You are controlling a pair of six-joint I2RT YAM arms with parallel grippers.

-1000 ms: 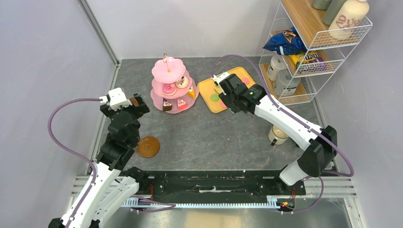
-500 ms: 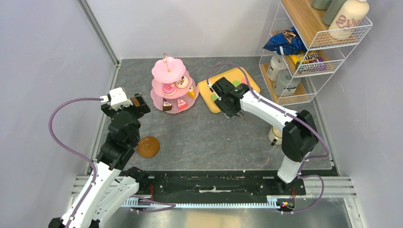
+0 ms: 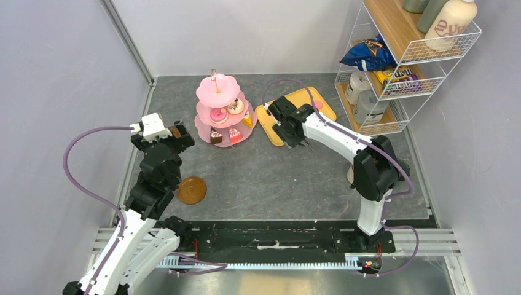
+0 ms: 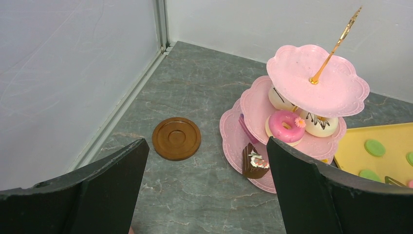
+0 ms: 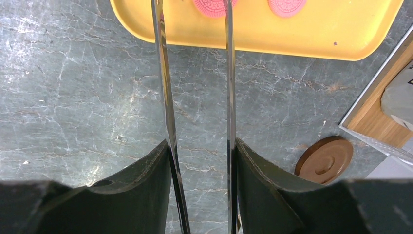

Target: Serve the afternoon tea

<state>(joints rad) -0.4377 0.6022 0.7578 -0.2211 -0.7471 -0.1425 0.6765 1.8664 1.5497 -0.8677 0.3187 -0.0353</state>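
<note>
1. The left gripper (image 3: 178,136) hangs wide open and empty above the table (image 3: 276,178), left of the stand. A brown saucer (image 4: 176,138) lies flat ahead of it, apart from the stand.
2. The pink stand (image 4: 302,73) is upright near the back wall. Its top tier is bare, donuts (image 4: 285,126) sit on the middle tier, and cake wedges (image 4: 254,162) sit on the bottom one.
3. Just right of the stand lies the yellow tray (image 5: 316,29), carrying green macarons (image 4: 375,147) and pink macarons (image 5: 213,6).
4. The right gripper (image 5: 200,146) is clamped on a pair of tongs (image 5: 165,97). The blades stand apart and reach over the tray's near edge. Their tips run out of view, so I cannot tell whether they hold anything.
5. The step in hand looks like picking up a macaron.
   - Centre one pink macaron between the blades and lower the tips to just above the tray.
   - Squeeze its sides gently so it cannot slip out, then lift straight up.
   - Carry it to the bare top tier, keeping clear of the gold handle (image 4: 336,46).
</note>
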